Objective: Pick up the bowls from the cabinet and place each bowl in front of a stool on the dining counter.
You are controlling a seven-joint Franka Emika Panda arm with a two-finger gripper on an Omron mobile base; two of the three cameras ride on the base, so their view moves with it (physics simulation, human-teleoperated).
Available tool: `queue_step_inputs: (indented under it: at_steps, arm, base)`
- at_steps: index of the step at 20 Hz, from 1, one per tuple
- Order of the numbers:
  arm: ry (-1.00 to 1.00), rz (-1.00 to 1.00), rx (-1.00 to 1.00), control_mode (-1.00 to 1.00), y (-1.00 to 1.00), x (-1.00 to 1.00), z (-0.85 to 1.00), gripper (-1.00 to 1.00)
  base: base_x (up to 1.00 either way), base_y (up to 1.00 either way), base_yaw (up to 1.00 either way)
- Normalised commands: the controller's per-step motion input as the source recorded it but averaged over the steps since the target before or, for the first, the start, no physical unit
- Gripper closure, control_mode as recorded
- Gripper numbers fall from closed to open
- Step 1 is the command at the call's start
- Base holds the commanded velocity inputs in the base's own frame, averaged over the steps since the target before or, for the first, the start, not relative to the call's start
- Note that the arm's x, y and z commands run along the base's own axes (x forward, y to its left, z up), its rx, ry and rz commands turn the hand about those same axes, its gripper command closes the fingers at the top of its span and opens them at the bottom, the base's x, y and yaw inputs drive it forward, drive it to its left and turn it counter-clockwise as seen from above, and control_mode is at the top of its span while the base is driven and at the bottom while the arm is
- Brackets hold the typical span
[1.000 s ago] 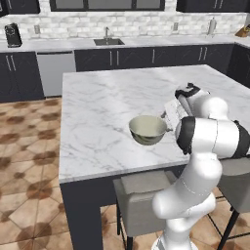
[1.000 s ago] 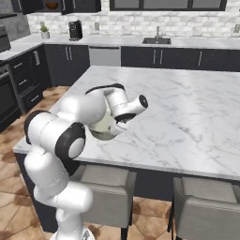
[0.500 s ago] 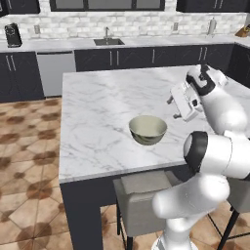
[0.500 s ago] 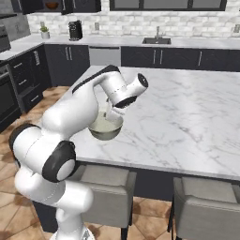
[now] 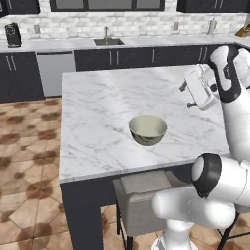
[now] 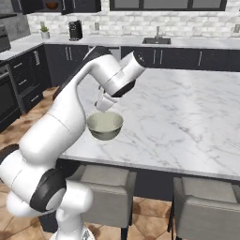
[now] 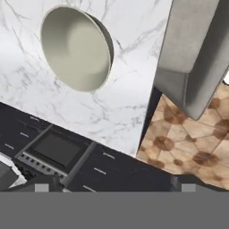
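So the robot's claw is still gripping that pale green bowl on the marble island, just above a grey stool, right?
Not quite. The claw is open and lifted clear of the pale green bowl; nothing is held. The left base view shows the bowl standing alone on the marble island, near the edge above the grey stool, as you said.

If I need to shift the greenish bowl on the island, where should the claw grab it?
Take the bowl by its rim, from straight above, one finger inside and one outside. It stands upright and open on the island, and its rounded sides would probably slip in a side pinch.
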Motion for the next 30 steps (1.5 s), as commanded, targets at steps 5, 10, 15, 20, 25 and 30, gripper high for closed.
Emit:
queue_step_inputs:
  at_steps: [5,10,15,20,25,30]
  arm:
    - [0.0,-0.02,-0.01,-1.0,0.17,-0.85,0.9,-1.0]
    - [0.0,-0.05,-0.02,-1.0,0.44,-0.83,0.63,-1.0]
    - [0.0,-0.05,-0.01,-1.0,0.33,-0.7,0.23,-1.0]
    - [0.0,0.0,0.0,-1.0,0.02,-0.34,-0.16,-1.0]
    - [-0.01,0.0,0.0,-1.0,-0.01,-0.23,-0.44,-1.0]
    - [-0.06,0.0,0.0,-1.0,0.0,-0.04,-0.41,-1.0]
  base:
    - [0.0,0.0,0.0]
    - [0.0,0.0,0.0]
    - [0.0,0.0,0.0]
    - [0.0,0.0,0.0]
    - [0.0,0.0,0.0]
    - [0.0,0.0,0.0]
